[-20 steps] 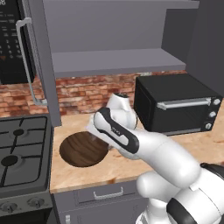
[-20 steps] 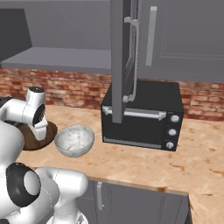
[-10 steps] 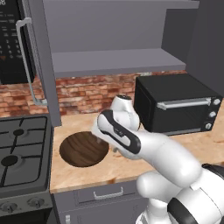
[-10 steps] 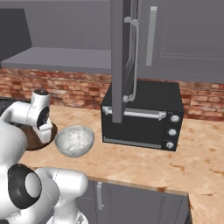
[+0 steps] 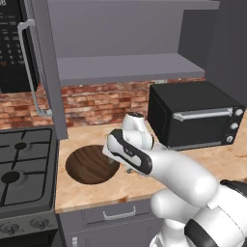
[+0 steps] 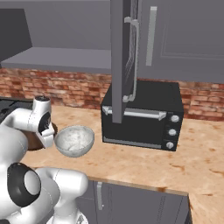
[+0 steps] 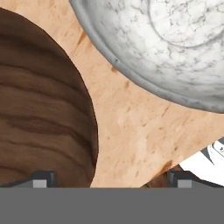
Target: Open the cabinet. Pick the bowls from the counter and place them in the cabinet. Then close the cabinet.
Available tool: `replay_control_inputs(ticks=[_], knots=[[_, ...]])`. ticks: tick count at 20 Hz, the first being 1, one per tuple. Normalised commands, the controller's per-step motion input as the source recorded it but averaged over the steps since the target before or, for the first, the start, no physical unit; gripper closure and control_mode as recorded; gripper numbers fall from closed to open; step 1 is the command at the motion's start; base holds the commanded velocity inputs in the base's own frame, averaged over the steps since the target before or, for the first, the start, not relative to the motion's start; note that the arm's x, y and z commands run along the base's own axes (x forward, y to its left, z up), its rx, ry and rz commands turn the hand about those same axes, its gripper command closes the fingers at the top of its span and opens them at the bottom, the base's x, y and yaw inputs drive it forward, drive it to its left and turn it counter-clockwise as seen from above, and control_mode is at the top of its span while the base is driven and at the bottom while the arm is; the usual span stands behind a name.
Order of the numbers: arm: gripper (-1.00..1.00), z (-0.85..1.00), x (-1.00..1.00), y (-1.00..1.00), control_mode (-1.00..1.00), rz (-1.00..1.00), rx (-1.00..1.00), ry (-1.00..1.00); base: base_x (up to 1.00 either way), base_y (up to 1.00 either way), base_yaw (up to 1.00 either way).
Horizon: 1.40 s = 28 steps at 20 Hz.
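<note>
Cataloguing counter [image 6: 144, 168]: tan slab, part hidden behind the arm.
Wooden bowl [image 5: 89, 164]: beside the stove [image 5: 24, 169]; right rim covered by the wrist.
Marble bowl [image 6: 74, 141]: near the toaster oven [image 6: 144, 118], upright, apart from the wooden bowl [image 7: 39, 118].
Gripper [image 7: 109, 181]: low over the gap between both bowls; fingers [image 7: 41, 179] spread, nothing between; tips cut off.
Cabinet [image 5: 125, 38]: doors open, shelf bare.
</note>
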Motion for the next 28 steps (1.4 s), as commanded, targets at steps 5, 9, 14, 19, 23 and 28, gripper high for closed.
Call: replay_control_inputs(ticks=[5,9,14,19,23,28], knots=[[-1.00,-0.26,0.00,0.00,-1.00,0.00,-0.03,0.00,0.00,0.00,0.00],[-1.00,-0.22,0.00,0.00,-1.00,0.00,0.00,0.00,0.00,0.00,0.00],[-1.00,-0.15,0.02,0.00,-1.00,0.00,0.00,0.00,0.00,0.00,0.00],[-1.00,-0.07,0.04,0.00,-1.00,0.00,0.00,0.00,0.00,0.00,0.00],[-1.00,-0.04,0.08,0.00,-1.00,0.00,0.00,0.00,0.00,0.00,0.00],[-1.00,-0.13,0.18,0.10,-1.00,-0.01,0.00,0.00,0.00,0.00,0.00]])
